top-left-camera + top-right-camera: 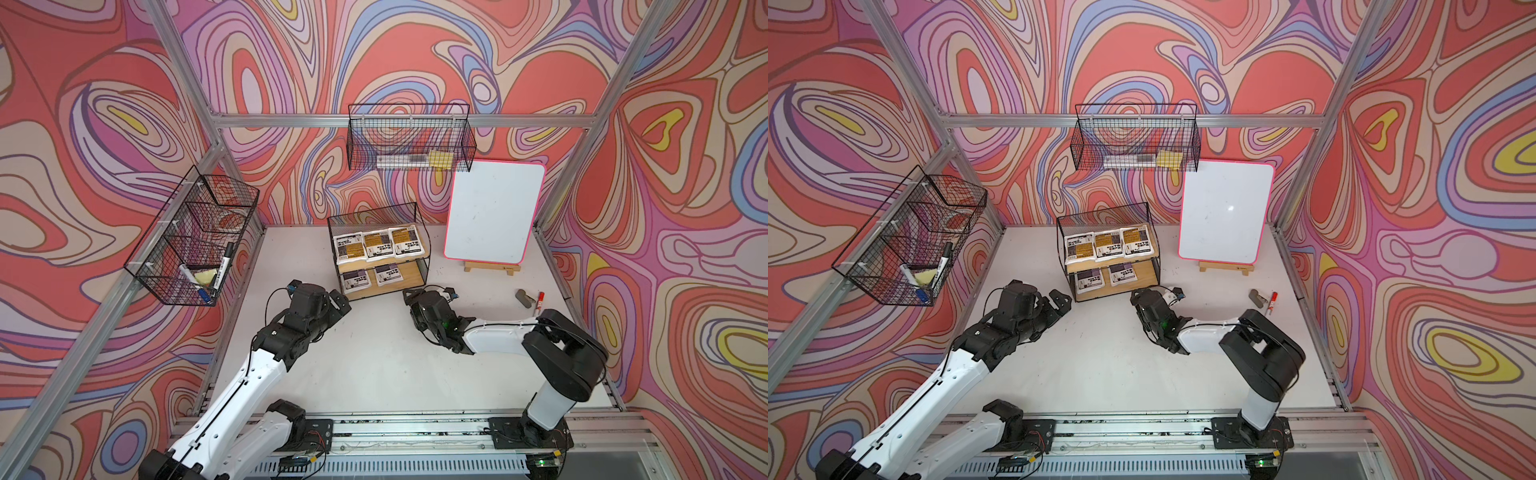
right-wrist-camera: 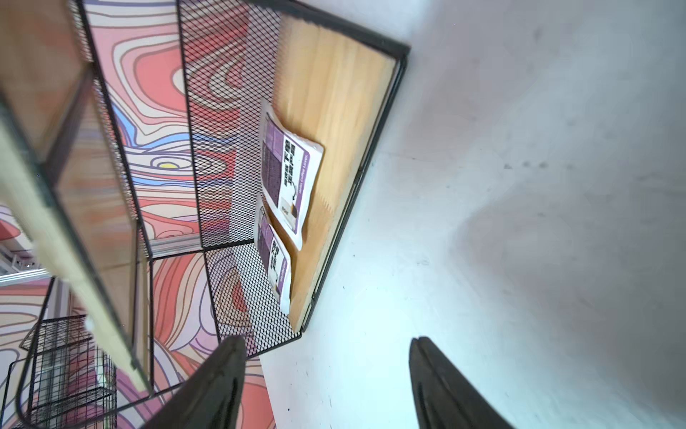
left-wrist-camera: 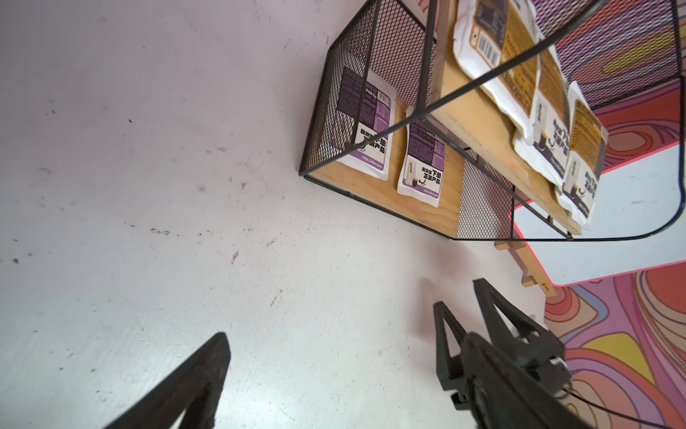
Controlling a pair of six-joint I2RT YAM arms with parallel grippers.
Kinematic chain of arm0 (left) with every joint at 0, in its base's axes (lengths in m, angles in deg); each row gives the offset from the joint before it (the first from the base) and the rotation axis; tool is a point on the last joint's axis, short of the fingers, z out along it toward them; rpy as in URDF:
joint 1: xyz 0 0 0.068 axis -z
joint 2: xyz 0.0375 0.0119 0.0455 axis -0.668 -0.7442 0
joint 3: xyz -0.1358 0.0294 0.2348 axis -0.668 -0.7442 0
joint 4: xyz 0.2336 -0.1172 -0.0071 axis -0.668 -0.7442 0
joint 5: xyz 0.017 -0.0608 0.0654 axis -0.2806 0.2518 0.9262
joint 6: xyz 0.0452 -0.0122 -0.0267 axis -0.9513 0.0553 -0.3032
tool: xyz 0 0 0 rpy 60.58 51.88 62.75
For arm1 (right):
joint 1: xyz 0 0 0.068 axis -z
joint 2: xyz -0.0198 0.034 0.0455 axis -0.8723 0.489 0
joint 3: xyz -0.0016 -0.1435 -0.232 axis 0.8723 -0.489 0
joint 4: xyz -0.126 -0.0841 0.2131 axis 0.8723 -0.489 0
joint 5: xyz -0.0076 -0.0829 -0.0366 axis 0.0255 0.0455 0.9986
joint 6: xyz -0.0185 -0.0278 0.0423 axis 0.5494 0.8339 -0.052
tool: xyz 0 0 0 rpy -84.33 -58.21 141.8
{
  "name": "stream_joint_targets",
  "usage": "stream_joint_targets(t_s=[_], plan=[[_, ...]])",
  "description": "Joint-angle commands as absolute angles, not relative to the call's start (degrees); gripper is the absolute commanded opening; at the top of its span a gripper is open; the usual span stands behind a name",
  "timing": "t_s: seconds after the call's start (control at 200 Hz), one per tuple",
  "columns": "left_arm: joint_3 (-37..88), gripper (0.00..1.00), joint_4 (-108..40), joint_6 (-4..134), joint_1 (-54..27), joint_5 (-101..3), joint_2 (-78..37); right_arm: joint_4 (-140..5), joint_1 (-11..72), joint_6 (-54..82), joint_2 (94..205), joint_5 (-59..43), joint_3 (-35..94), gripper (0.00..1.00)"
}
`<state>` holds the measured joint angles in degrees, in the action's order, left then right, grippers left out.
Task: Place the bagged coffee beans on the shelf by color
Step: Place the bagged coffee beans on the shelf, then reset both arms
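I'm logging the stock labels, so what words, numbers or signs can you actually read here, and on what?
"Hello, Coffee Lover." – along the bottom edge of the purple pouches on the shelf's lower board.
Large black Chinese characters on the purple pouches and the orange pouches: too blurred to quote safely.
Barcode digits and fine print on the pouches: too small to read.
Label on the black marker in the wire basket: too small to read.

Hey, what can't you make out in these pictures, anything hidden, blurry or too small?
- Print on the orange bags: too small in both top views.
- Back basket contents: behind mesh, too small, top views.
- Shelf upper board: blurred and cut off, right wrist view.
- Grey item by the marker: too small, top views.
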<state>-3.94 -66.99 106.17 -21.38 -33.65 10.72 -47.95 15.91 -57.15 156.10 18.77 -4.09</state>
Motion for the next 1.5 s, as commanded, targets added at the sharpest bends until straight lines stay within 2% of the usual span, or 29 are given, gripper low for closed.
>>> stream_joint_targets(t_s=[0.0,0.235,0.275,0.496,0.641,0.786,1.116,1.302,1.492], plan=[[-2.7,0.99,-69.2,100.9,-21.8,-28.6,11.7,-58.6,16.1,-50.5,149.0,20.8,-6.8,0.77],[-2.2,0.99,-66.5,97.7,-21.8,-25.5,11.3,-75.8,17.8,-42.5,132.5,25.1,-9.2,0.92],[-1.9,0.99,-66.1,97.0,-21.8,-24.9,11.1,-78.5,18.3,-40.9,130.5,25.7,-9.1,0.98],[0.1,0.99,-64.7,90.4,-21.8,-17.7,9.7,-88.1,21.9,-30.0,123.2,28.1,-6.4,0.98],[0.8,0.99,-61.0,84.6,-21.8,-11.2,9.1,-91.3,25.9,-21.5,124.2,28.2,-2.0,0.98],[0.0,0.99,-53.2,74.9,-21.8,-9.6,9.7,-91.5,29.1,-13.1,126.5,32.4,2.4,0.98],[-12.4,0.99,-20.4,50.5,-21.8,-12.6,14.7,-85.5,36.7,1.3,127.2,40.5,6.3,0.98],[-12.7,0.99,-20.6,44.1,-21.9,-11.2,11.2,-81.4,44.2,6.3,130.7,39.0,6.0,0.98],[-15.7,0.99,-12.0,40.9,-22.6,-9.0,1.9,-72.9,56.1,8.3,134.4,34.1,0.9,0.98]])
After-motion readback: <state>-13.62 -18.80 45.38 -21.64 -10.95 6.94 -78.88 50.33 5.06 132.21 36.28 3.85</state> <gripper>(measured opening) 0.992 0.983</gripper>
